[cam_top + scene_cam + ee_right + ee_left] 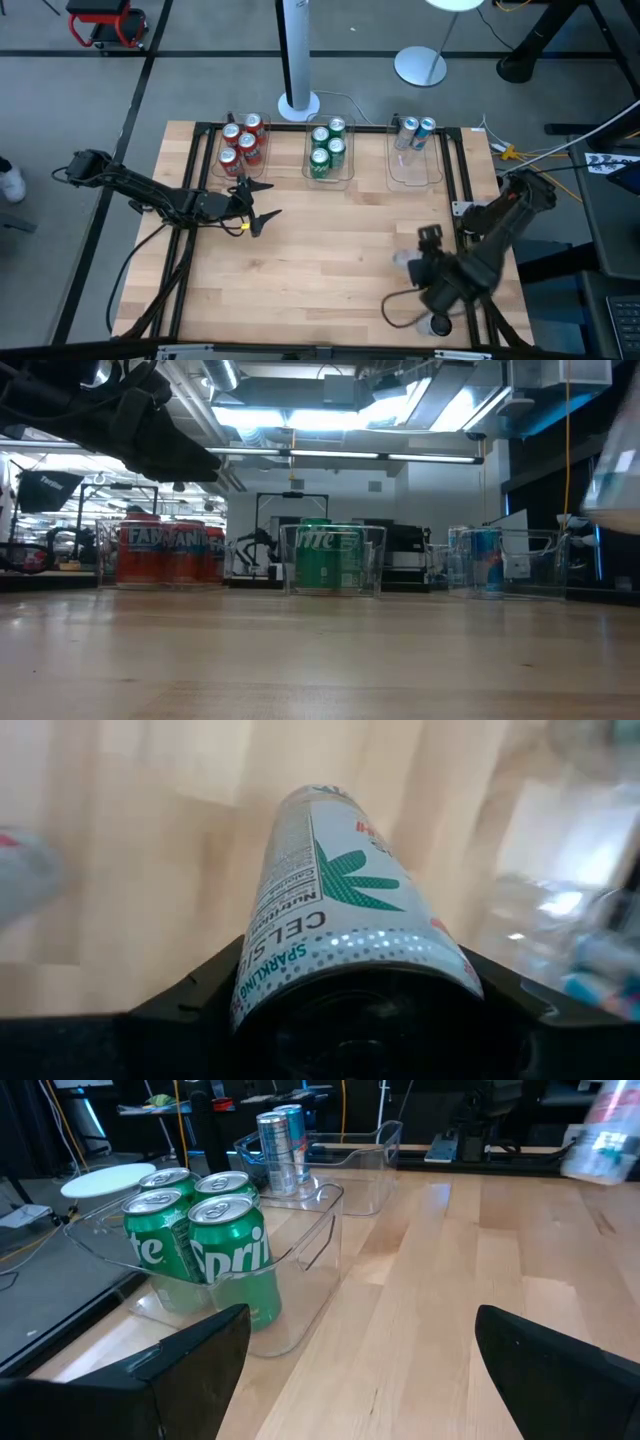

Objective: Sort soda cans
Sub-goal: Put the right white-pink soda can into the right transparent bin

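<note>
**Right wrist view: silver can in the jaws, last cans going in**

Right wrist view is showing the right gripper (350,1010) pinching a silver can (340,910) between its jaws, the can's length pointing away from the camera. In the high view the right gripper (432,272) is sitting near the bench's (330,260) front right corner, with another can (438,325) standing just beside it at the front edge.

Left gripper (258,205) is waiting with jaws spread wide, empty, in front of the red cans (241,140) in their bin. Green cans (328,148) are filling the middle bin (330,178); two blue/silver cans (414,133) are standing at the back of the right bin (418,170).

Risks, as a judgement: the held can is looking tilted rather than upright, so it may be tipping on release or knocking the two cans already in the bin. The arm swinging off may be clipping the loose can at the front edge and rolling it off the bench.

Room: the middle of the bench is lying open between the right gripper and the right bin, whose front half is free. The dark frame rail (468,180) is running close along the right side, leaving little margin there.
</note>
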Tool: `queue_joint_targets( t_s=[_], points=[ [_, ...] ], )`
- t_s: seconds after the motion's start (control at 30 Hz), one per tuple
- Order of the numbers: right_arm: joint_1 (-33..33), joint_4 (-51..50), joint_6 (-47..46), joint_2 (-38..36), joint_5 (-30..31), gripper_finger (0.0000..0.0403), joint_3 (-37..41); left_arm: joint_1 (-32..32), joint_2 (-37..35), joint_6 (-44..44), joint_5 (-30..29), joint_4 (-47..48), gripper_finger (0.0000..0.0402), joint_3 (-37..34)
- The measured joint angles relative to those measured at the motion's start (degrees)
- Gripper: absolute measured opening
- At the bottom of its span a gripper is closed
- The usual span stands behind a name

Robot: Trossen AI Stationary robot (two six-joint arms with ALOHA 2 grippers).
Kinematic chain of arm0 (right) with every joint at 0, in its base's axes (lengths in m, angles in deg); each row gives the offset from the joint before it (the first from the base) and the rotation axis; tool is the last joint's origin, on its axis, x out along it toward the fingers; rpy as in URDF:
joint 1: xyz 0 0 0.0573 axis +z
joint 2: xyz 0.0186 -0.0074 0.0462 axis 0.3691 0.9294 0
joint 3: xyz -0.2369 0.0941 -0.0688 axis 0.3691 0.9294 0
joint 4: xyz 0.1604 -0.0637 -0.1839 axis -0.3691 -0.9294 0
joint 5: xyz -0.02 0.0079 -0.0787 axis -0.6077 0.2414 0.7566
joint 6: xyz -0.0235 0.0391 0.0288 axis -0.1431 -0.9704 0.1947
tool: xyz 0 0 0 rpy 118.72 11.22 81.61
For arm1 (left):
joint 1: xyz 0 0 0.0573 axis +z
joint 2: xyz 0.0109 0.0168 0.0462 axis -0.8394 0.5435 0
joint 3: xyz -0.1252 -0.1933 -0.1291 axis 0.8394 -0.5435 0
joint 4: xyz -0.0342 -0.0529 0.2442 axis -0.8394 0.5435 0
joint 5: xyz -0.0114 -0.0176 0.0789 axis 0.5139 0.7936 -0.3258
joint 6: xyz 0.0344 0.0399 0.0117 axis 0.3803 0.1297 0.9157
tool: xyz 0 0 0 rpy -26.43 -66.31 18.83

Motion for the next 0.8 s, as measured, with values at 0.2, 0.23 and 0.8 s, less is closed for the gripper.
queue_joint_targets(
  t_s=[0.2, 0.23, 0.8],
  points=[
    [-10.16, -0.04, 15.27, 0.00, 3.25, 0.0249, 0.00, 0.00, 0.00, 0.00, -0.01, 0.00, 0.0375, 0.00],
    [-11.88, -0.03, 17.47, 0.00, 3.96, 0.0249, 0.00, 0.00, 0.00, 0.00, -0.01, 0.00, 0.0375, 0.00],
    [-45.36, -0.04, 51.64, -0.68, 12.13, 0.0249, -3.83, 0.01, 0.00, 0.00, 0.01, -0.03, 0.0375, 0.00]
  ],
)
